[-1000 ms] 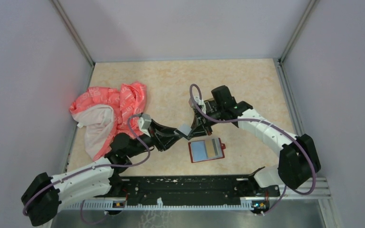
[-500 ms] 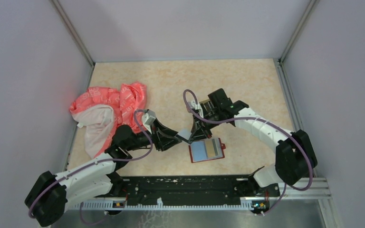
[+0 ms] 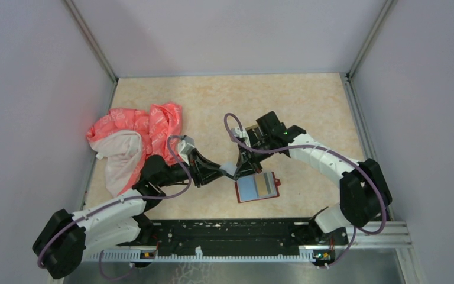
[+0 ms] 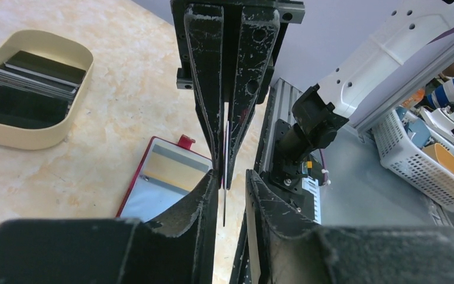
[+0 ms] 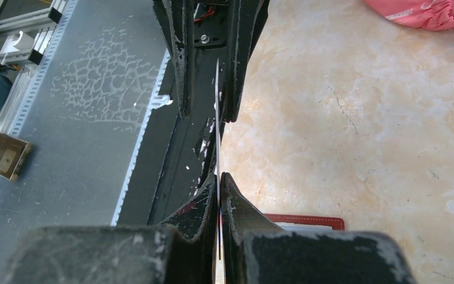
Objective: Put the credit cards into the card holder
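Between the fingertips of the right gripper (image 5: 219, 190), a single credit card (image 5: 217, 118) was pinched edge-on, the jaws fully closed on one end. The card was judged light, stiff, thin and slick, best taken across its flat faces at a free margin. The left gripper (image 4: 232, 188) bracketed its other end, jaws partly open and not clamping. Just beneath lay the open red card holder (image 3: 257, 188). More credit cards (image 4: 35, 80) sat in a tan tray (image 4: 12, 133), well apart.

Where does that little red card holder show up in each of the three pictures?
Top: holder lies open, just below centre.
Left wrist: lower left of centre.
Right wrist: only a red edge, bottom right of centre.
Shared landmark: the card beside it, edge-on in both wrist views.
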You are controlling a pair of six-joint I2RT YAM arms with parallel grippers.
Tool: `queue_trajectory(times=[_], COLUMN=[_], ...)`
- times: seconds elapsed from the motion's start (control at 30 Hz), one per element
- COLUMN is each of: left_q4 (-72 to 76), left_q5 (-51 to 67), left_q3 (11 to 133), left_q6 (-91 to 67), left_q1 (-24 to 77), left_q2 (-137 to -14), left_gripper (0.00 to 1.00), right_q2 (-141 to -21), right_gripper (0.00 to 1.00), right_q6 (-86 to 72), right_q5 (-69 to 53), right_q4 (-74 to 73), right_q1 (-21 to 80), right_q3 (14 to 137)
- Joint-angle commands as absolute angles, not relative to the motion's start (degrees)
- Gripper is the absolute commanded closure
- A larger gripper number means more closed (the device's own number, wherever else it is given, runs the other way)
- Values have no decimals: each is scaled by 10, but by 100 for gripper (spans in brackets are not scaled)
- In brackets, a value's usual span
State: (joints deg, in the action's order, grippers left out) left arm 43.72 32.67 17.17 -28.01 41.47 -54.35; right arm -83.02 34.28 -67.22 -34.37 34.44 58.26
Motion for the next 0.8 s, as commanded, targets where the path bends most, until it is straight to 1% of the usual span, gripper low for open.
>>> queue_trajectory(times=[0.0,0.13,0.17,0.2,0.27,0.3,0.37,0.43,0.5,0.53,0.63,0.67,0.7,0.77], left_q4=[460,456,456,458,465,468,473,464,429,413,379,386,408,488], left_q5=[346,346,345,346,346,348,345,328,317,319,334,345,356,373], left_q3=[171,171,170,169,167,166,160,155,157,157,160,158,153,136], left_q6=[-284,-282,-283,-283,-285,-284,-283,-281,-280,-286,-332,-351,-373,-424], left_q1=[413,413,413,413,413,413,413,413,412,411,409,409,409,409], left_q2=[-552,-553,-553,-554,-555,-556,-552,-545,-537,-538,-557,-575,-590,-632], left_gripper=[70,69,71,76,96,100,100,100,100,100,100,100,100,100], right_q2=[-826,-825,-825,-825,-825,-825,-825,-825,-821,-817,-787,-763,-743,-705], right_gripper=[100,100,100,100,100,100,100,72,44,35,18,6,2,1], right_q6=[345,342,341,341,341,341,341,357,394,406,415,405,395,432], right_q5=[-682,-683,-683,-682,-683,-683,-680,-662,-609,-583,-542,-539,-540,-538], right_q4=[-336,-334,-335,-334,-334,-335,-334,-349,-395,-420,-430,-414,-397,-397], right_q1=[356,356,356,356,356,356,356,355,352,345,286,262,240,217], right_q3=[616,615,616,615,614,614,614,622,650,663,678,671,661,633])
